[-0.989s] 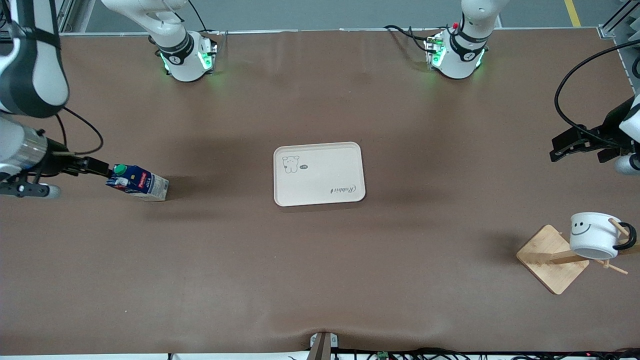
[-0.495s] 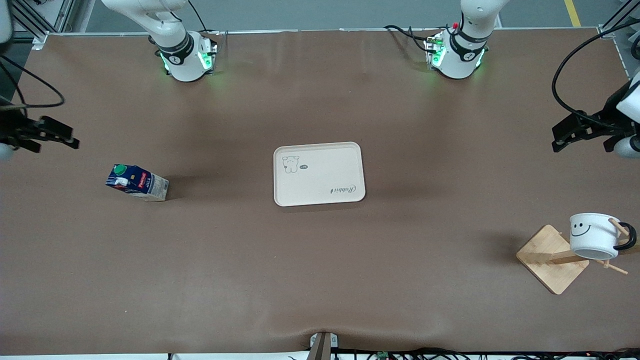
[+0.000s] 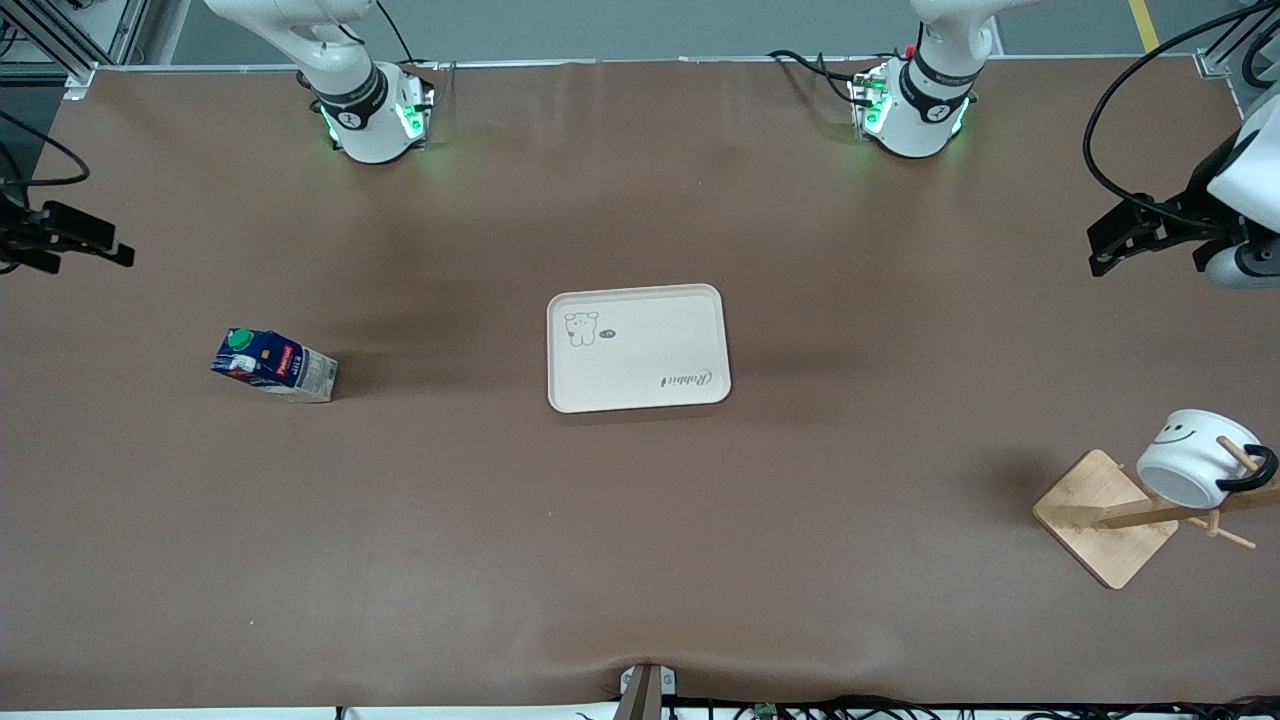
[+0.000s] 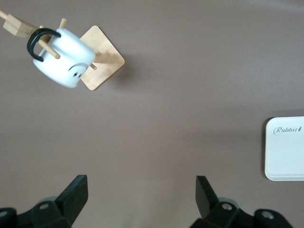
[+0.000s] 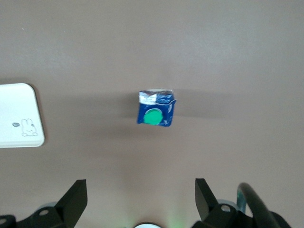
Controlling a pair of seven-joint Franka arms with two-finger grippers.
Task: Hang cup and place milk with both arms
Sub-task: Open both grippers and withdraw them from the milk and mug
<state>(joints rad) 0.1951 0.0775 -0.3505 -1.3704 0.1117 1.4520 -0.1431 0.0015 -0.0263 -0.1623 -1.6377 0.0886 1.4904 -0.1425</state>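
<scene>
The white cup (image 3: pixel 1192 460) with a black handle and smiley face hangs tilted on a peg of the wooden rack (image 3: pixel 1105 517) at the left arm's end; it also shows in the left wrist view (image 4: pixel 64 57). The dark-blue milk carton (image 3: pixel 272 364) with a green cap stands on the bare table toward the right arm's end, and shows in the right wrist view (image 5: pixel 156 108). My left gripper (image 3: pixel 1125 235) is open, empty and raised at the left arm's end of the table. My right gripper (image 3: pixel 75 243) is open, empty and raised at the right arm's end.
A cream tray (image 3: pixel 638 347) with a rabbit drawing lies at the table's middle; its edge shows in both wrist views, left (image 4: pixel 285 148) and right (image 5: pixel 19 115). The arm bases (image 3: pixel 370 115) (image 3: pixel 910 105) stand along the table's edge.
My right gripper drew up and away toward its table end. My left gripper rose slightly. The cup swung to a more tilted hang on the peg.
</scene>
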